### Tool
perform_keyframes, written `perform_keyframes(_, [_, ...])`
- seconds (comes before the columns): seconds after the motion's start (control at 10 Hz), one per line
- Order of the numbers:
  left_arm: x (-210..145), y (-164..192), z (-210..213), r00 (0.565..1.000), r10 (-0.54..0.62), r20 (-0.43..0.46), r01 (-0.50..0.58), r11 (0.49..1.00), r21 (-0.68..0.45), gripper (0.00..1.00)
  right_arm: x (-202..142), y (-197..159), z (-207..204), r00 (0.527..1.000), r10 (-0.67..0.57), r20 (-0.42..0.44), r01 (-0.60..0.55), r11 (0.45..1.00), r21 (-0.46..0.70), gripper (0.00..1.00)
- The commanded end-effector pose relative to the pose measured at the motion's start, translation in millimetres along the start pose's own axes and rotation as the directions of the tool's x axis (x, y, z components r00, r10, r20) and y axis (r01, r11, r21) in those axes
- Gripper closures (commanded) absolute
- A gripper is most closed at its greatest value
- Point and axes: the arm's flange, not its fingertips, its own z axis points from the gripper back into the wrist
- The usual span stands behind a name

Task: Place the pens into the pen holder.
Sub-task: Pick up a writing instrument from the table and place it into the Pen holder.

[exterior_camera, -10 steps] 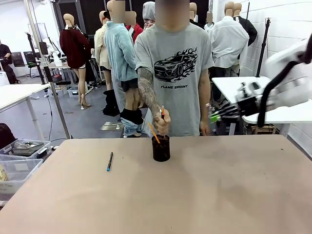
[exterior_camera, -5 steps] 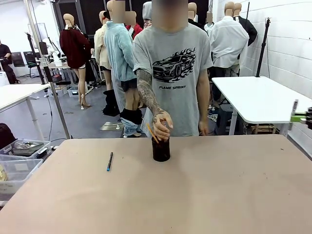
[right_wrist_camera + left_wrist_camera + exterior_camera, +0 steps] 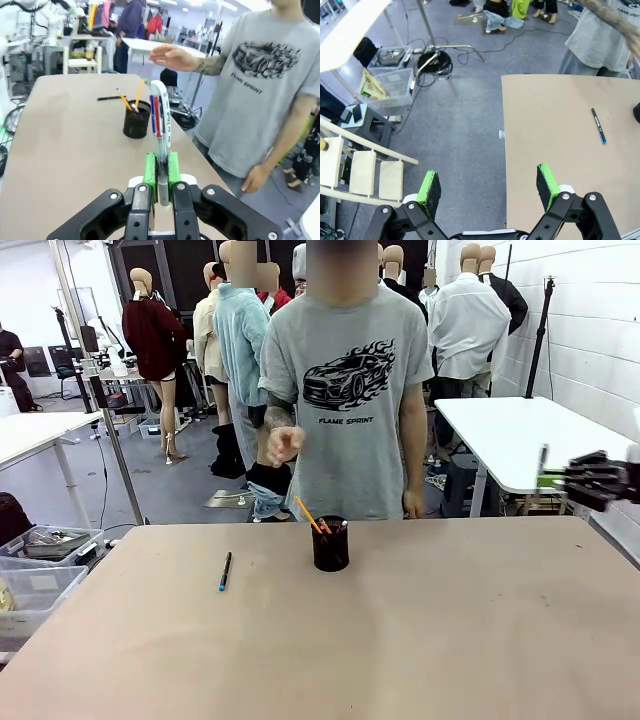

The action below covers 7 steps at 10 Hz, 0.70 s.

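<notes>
— Was there room around the pen holder [image 3: 330, 548]?
— Plenty. It stood near the table's [image 3: 450, 640] far edge with the orange pencil [image 3: 306, 512] inside and the dark pen [image 3: 225, 571] lying to its left. Its other contents were unclear. Above the table's right side, the right gripper [image 3: 160, 167] pinched the white pen [image 3: 160, 112]. The left gripper [image 3: 487, 186] gaped over the left edge.

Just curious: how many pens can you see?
4: a dark blue-tipped pen lying on the table, a white printed pen in the right end effector, two orange pencil-like sticks in the black cylindrical cup; others may hide inside.
</notes>
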Motion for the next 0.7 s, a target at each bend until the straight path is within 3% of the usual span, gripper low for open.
perform_keyframes(0.0, [1.4,0.2,-1.3,1.000,0.013,0.009,-0.013,1.000,0.001,0.00,11.0,-22.6,-49.9,0.998,-0.051,-0.035,0.051,0.999,0.003,1.00])
perform_keyframes(0.3, [1.4,0.2,-1.3,1.000,0.013,0.009,-0.013,1.000,0.001,0.00,31.0,-33.7,-135.1,0.999,-0.046,-0.014,0.048,0.993,0.104,1.00])
perform_keyframes(0.5, [1.4,0.2,-1.3,1.000,0.013,0.009,-0.013,1.000,0.001,0.00,43.1,-40.3,-198.0,0.999,-0.048,-0.015,0.049,0.994,0.098,1.00])
perform_keyframes(0.6, [1.4,0.2,-1.3,1.000,0.013,0.009,-0.013,1.000,0.001,0.00,46.7,-41.6,-232.1,0.997,-0.077,0.002,0.076,0.983,0.164,1.00])
